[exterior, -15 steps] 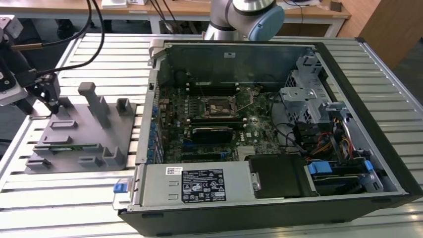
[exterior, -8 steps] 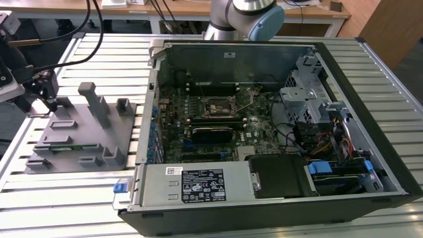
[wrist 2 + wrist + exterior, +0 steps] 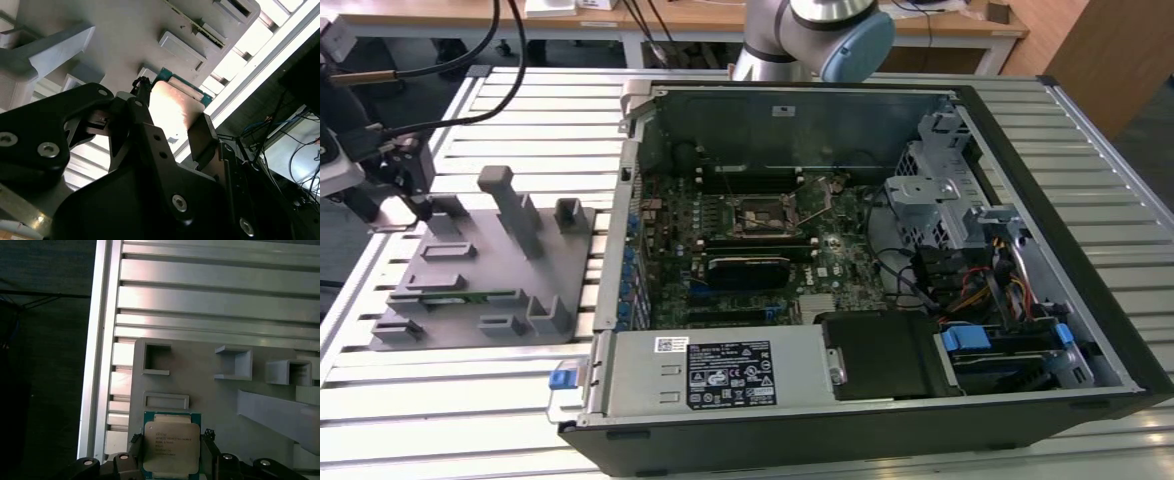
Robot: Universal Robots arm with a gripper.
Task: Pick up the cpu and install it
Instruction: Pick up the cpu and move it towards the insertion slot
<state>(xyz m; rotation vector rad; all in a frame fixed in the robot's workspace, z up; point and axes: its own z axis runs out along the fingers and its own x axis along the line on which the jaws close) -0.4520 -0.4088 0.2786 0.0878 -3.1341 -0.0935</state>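
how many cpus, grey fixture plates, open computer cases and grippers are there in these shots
cpu: 1
grey fixture plate: 1
open computer case: 1
gripper: 1
total: 4

The cpu (image 3: 171, 447), square with a silver lid and thin green edge, is held flat, lid up, in the gripper above the grey fixture (image 3: 200, 385).
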